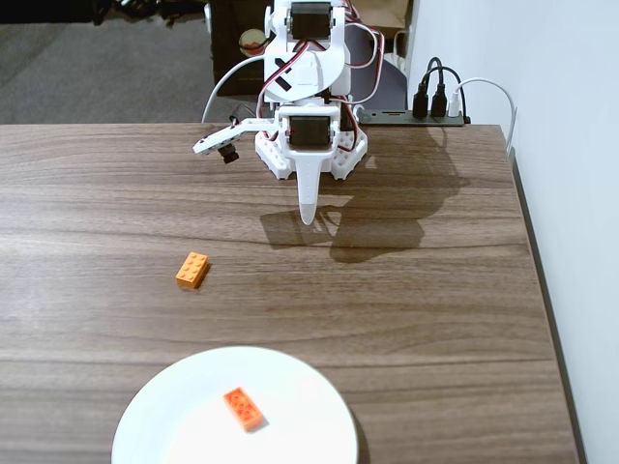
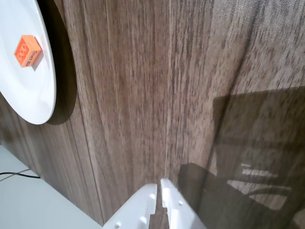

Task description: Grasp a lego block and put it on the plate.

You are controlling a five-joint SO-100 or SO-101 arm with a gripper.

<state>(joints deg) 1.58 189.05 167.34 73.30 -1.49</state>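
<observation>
Showing a white arm folded at the far edge of a wood-grain bench (image 1: 435, 290), the fixed view has its end effector (image 1: 308, 215) pointing down toward the bench top, well apart from every brick. In the wrist view the end effector (image 2: 159, 187) enters from the bottom edge, its two white fingertips nearly touching, with only a thin slit between them and nothing held. The lego block (image 1: 192, 269), light yellowish-orange, lies flat on the bare bench, left of the arm and between the arm and the plate (image 1: 174, 406) in the fixed view; it touches neither. The plate, round and white, sits at the near edge of the bench and is cut off by the frame bottom. A deeper red-orange brick (image 1: 244, 408) rests on the plate, near its middle. In the wrist view the plate (image 2: 28, 90) appears at upper left with the red-orange brick (image 2: 26, 51) on it; the lego block is outside that view.
</observation>
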